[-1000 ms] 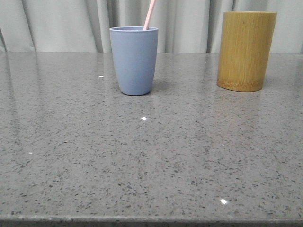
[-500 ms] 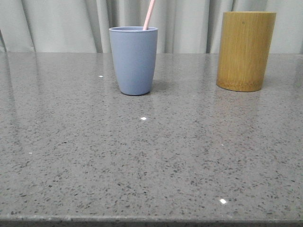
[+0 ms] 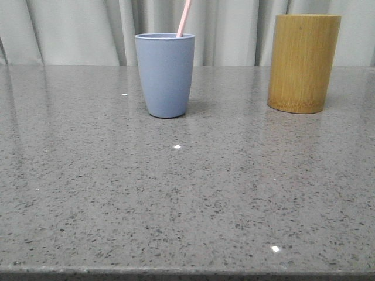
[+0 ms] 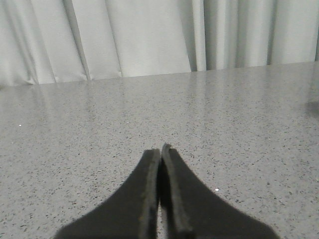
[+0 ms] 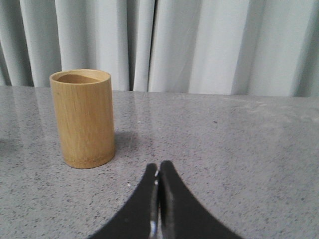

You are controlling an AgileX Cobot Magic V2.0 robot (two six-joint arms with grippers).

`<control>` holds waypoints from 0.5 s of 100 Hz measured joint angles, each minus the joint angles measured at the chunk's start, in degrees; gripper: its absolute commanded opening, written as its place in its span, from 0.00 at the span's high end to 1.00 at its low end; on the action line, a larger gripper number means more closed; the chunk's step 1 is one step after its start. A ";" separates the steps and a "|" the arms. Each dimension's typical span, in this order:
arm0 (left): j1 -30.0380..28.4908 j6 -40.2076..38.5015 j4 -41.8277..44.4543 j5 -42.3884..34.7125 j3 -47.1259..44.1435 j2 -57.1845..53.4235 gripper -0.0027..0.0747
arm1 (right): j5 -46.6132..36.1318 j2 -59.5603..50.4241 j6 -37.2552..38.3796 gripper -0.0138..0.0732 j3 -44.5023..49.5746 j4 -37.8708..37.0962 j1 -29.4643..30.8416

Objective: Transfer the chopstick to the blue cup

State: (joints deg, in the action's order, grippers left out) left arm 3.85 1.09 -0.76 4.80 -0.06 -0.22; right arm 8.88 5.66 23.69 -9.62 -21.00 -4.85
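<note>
The blue cup point(image 3: 166, 75) stands upright on the grey stone table, left of centre in the front view. A pale pink chopstick point(image 3: 184, 19) stands inside it, leans right against its rim and runs out of the top of the picture. Neither arm shows in the front view. My left gripper point(image 4: 160, 151) is shut and empty, low over bare table. My right gripper point(image 5: 159, 167) is shut and empty, with the bamboo cylinder point(image 5: 83, 118) beyond it and to one side. The blue cup is out of both wrist views.
The yellow-brown bamboo cylinder point(image 3: 303, 62) stands upright at the back right of the table. A pale curtain point(image 3: 70, 29) hangs behind the table's far edge. The table's front edge point(image 3: 187, 271) runs along the bottom of the front view.
</note>
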 measured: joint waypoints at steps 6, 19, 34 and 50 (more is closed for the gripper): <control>0.00 0.00 0.00 0.00 0.00 0.00 0.99 | -0.13 -0.91 -1.24 0.92 1.24 1.96 0.00; 0.00 0.00 0.00 0.00 0.00 0.00 0.99 | -0.13 -1.33 -2.49 0.92 2.60 3.43 0.00; 0.00 0.00 0.00 0.00 0.00 0.00 0.99 | -1.65 -1.33 -2.92 0.92 2.64 3.41 0.00; 0.00 0.00 0.00 0.00 0.00 0.00 0.99 | -2.47 -1.33 -6.83 0.92 2.64 6.20 -0.70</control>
State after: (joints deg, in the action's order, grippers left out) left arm 3.85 1.09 -0.76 4.80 -0.06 -0.22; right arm 6.40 4.33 16.86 -6.98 -14.80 -5.56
